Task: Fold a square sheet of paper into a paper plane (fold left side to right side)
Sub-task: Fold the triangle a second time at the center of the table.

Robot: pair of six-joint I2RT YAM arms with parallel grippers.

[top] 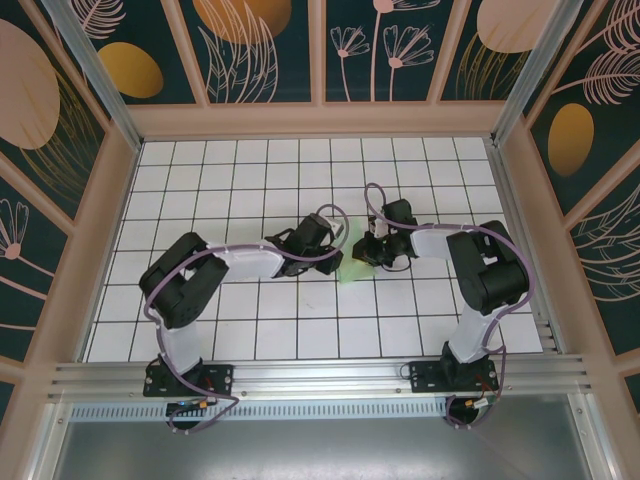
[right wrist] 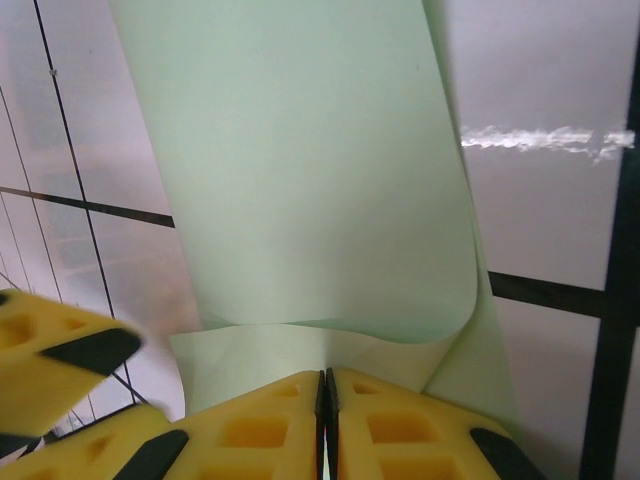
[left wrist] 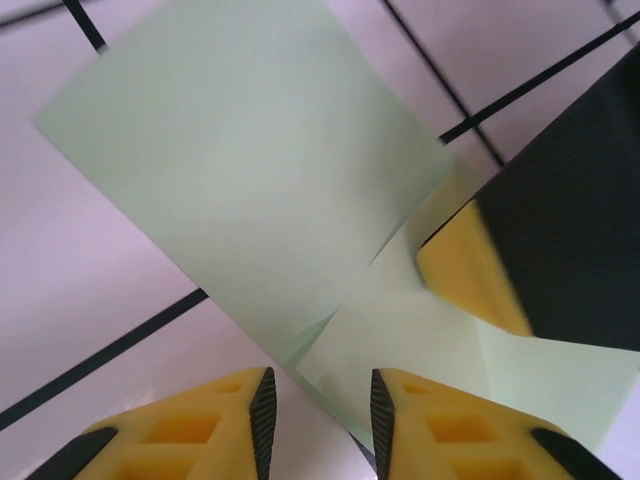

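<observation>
Right wrist view: right gripper sits nearly shut and empty over the limp, light square sheet of paper near its curled edge, likely the safest hold; left gripper stands parted.

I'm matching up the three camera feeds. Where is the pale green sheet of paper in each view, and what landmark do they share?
Top external: the sheet of paper lies small near the middle of the white grid table.
Left wrist: it covers the upper middle and runs to the lower right.
Right wrist: it fills the upper middle, curled over.
Shared landmark: the table's black grid lines.
</observation>
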